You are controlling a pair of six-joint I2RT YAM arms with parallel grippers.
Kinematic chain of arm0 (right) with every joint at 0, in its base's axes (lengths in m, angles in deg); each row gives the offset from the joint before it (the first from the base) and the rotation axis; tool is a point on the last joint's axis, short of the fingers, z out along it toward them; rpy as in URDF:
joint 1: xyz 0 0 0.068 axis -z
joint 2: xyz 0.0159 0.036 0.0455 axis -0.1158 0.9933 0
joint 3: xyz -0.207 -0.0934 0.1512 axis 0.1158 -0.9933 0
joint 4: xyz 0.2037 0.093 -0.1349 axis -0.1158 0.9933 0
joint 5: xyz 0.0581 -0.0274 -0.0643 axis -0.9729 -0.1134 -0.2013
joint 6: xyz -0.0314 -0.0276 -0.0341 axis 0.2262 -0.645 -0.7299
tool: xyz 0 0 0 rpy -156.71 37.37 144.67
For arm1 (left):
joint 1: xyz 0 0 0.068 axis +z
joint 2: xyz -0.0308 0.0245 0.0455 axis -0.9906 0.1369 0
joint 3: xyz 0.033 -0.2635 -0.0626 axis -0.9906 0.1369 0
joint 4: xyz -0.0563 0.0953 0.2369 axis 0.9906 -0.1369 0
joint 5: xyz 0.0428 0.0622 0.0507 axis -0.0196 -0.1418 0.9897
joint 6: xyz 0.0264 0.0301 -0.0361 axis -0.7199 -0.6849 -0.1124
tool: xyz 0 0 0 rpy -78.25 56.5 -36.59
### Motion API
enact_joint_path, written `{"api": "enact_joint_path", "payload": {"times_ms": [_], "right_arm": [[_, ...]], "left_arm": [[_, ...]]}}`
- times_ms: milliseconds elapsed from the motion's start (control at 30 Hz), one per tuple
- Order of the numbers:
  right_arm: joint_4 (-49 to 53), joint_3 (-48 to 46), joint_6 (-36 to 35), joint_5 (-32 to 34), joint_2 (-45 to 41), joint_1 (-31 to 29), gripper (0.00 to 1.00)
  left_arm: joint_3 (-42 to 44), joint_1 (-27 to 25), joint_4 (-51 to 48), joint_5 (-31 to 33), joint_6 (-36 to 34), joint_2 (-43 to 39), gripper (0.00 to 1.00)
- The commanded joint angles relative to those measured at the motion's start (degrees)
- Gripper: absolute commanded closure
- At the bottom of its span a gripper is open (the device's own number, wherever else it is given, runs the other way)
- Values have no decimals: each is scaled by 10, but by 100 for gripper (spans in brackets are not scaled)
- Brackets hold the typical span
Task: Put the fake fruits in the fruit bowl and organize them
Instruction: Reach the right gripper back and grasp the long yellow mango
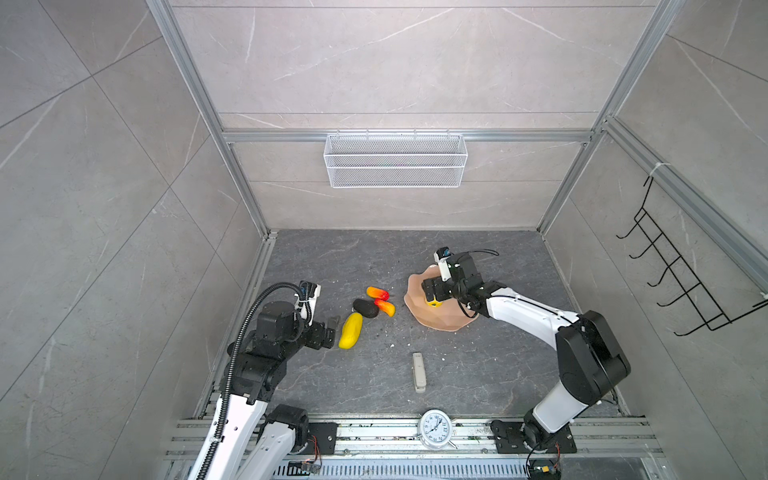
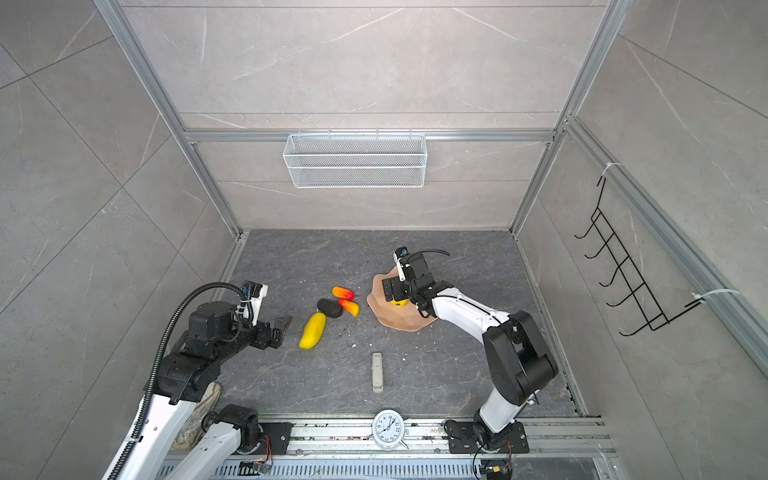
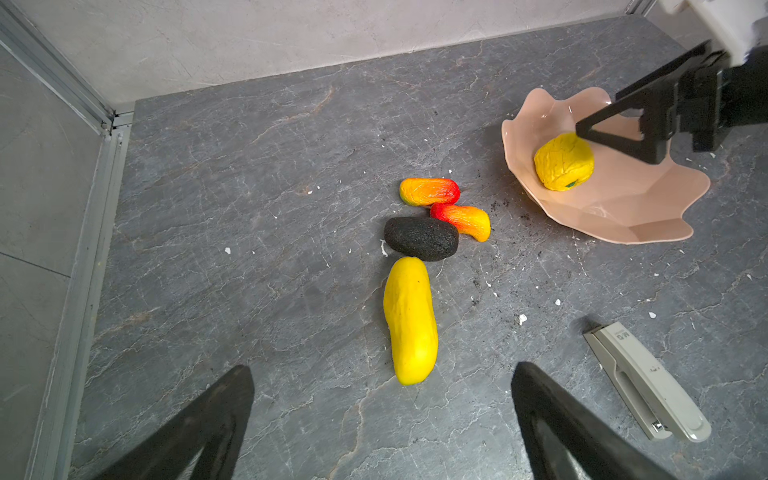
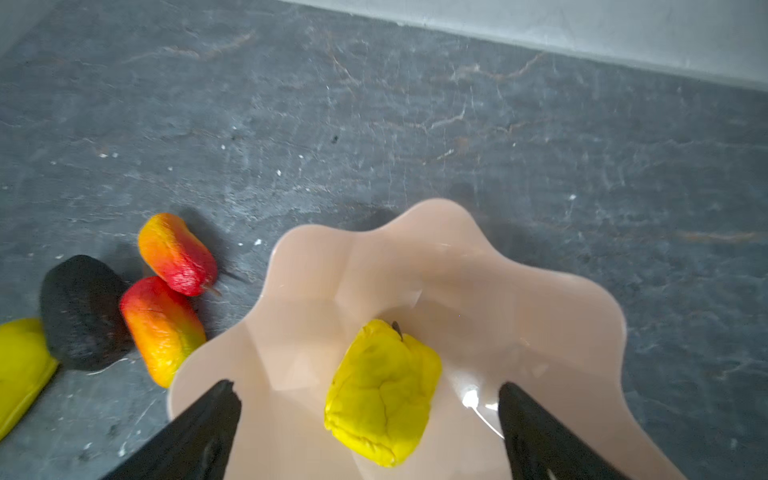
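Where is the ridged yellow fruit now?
The ridged yellow fruit lies inside the fruit bowl, right of centre in both top views, beneath the right gripper.

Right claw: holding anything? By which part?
Nothing held. The right claw is open over the fruit bowl; the ridged yellow fruit lies loose in it, untouched. The left claw is open and empty too.

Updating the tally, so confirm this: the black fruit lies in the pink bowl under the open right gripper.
Wrong fruit: the right wrist view shows the ridged yellow fruit lies in the pink bowl under the open right gripper.
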Motion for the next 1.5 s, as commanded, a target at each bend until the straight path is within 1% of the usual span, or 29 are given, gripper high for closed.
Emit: {"api": "enact_joint_path", "payload": {"times_ms": [0,167,233,333,400,500,600,733,833,1100,1467], "right_arm": [[60,42,-43,-21,-12,-33,0],[83,97,-82,-58,29,-109,0],[96,130,-86,-79,64,-143,0],[102,169,-79,-92,112,-188,0],[103,190,-60,-89,139,-211,0],[117,222,1,-67,174,-240,0],[113,233,55,-50,195,-261,0],[107,243,124,-33,224,-276,0],[120,264,150,-23,250,-282,0],[137,299,173,-25,296,-284,0],[118,327,195,-62,354,-285,6]], "left_arm": [[-5,5,6,-12,-11,1,0],[-6,7,7,-15,-11,2,0],[-6,7,7,-16,-11,2,0],[-5,7,7,-15,-11,0,0],[-5,8,6,-15,-11,-1,0],[-4,8,6,-14,-10,-4,0],[-3,9,6,-14,-10,-7,0],[-4,8,6,-17,-10,-7,0],[-4,8,6,-18,-10,-8,0],[-2,9,5,-15,-8,-12,0],[-2,9,5,-14,-9,-12,0]]}}
